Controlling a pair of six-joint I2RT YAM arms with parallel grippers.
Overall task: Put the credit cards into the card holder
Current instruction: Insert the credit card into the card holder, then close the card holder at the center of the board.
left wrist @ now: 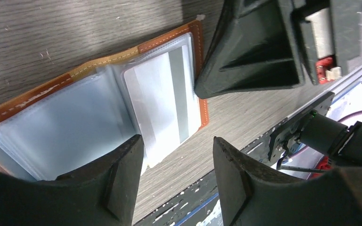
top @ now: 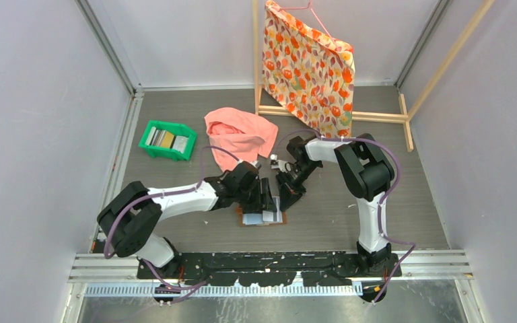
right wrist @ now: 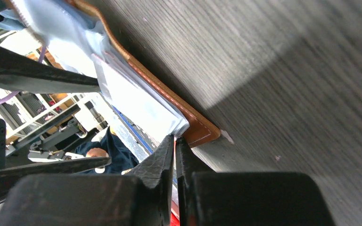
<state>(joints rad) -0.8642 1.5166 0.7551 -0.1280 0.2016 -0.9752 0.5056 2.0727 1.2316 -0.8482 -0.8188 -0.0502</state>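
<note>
The brown leather card holder (top: 246, 219) lies open on the table in front of both arms, its pale clear pockets up. In the left wrist view (left wrist: 75, 73) a white card with a grey stripe (left wrist: 162, 101) sits in its right pocket. My left gripper (left wrist: 178, 157) hovers open and empty over the holder's near edge (top: 266, 199). My right gripper (right wrist: 175, 139) is shut, its tips touching the corner of the clear pocket (right wrist: 136, 101) and the brown edge (right wrist: 198, 129); it also shows from above (top: 288, 194). Several more credit cards (top: 165, 138) stand in the green tray.
The green tray (top: 149, 149) sits at the back left. A pink cloth (top: 239, 133) lies behind the grippers. A floral fabric (top: 307, 67) hangs on a wooden rack (top: 377, 116) at the back right. Grey walls close in both sides.
</note>
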